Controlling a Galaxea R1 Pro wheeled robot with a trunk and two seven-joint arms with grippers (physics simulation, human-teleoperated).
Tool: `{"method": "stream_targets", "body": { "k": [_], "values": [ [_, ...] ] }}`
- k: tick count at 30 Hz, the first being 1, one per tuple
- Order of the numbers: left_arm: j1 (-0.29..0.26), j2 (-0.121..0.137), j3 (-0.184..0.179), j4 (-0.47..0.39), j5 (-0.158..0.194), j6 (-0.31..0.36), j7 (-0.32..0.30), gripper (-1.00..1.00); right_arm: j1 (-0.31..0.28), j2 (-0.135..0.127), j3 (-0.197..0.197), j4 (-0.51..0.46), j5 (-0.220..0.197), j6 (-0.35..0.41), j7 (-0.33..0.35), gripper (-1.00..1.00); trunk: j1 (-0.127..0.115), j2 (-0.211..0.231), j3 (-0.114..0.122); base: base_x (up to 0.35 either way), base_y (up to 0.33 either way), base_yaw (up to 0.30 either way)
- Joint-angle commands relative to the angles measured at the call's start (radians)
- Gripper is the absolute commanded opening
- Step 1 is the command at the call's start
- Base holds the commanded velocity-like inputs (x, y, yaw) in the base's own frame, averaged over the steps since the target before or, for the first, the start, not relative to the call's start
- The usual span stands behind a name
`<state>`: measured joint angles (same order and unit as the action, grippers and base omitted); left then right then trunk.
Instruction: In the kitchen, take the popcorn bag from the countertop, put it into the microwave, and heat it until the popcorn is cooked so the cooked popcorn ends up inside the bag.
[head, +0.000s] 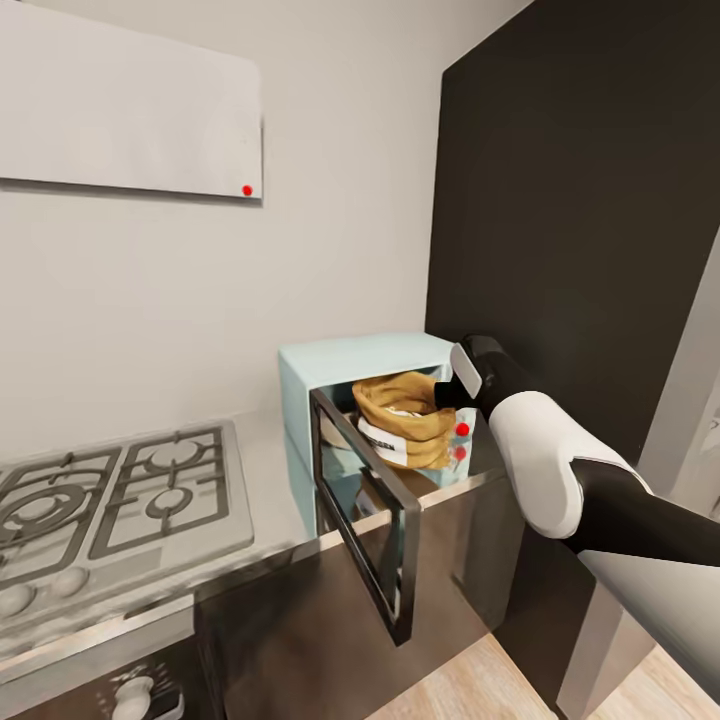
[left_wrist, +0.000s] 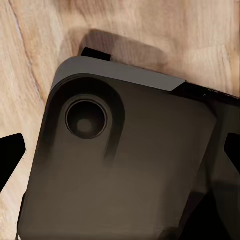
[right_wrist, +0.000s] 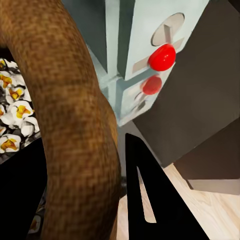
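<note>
Right end effector (right_wrist: 131, 200) at the microwave (head: 345, 365) mouth, beside the popcorn bag (head: 405, 420); two dark fingers (right_wrist: 150, 200) visible, one on each side of the bag's rolled rim, grip apparently on that rim, though not certain; left end effector's state impossible to tell from its wrist view, over the wood floor (left_wrist: 150, 30) and a dark rounded part of the robot. Bag inside the cavity, door (head: 365, 510) hanging open; white and yellow popped kernels (right_wrist: 12, 115) visible inside the bag. Judging by that: placing and perhaps heating done; release, door closing possibly left. Nearby on the table (head: 270, 470): gas hob (head: 110, 500); red knobs (right_wrist: 161, 57) just beside the fingers, open door to the left, clear of the arm.
</note>
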<state>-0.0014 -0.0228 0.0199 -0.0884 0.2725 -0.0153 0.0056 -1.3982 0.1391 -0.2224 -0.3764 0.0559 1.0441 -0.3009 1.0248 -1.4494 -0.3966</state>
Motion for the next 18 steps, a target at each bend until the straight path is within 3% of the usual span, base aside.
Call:
{"method": "stream_targets", "body": {
  "k": [1, 18],
  "values": [
    [0.0, 0.0, 0.002, -0.001, 0.004, -0.002, 0.001, 1.0, -0.001, 0.002, -0.008, -0.001, 0.005, 0.003, -0.001, -1.0, 0.0, -0.001, -0.001, 0.116, 0.089, 0.0],
    [0.0, 0.0, 0.002, -0.001, 0.004, -0.002, 0.001, 1.0, -0.001, 0.0, -0.008, -0.001, 0.004, 0.003, 0.0, -1.0, 0.0, -0.001, -0.001, 0.112, 0.089, 0.0]
  ]
}}
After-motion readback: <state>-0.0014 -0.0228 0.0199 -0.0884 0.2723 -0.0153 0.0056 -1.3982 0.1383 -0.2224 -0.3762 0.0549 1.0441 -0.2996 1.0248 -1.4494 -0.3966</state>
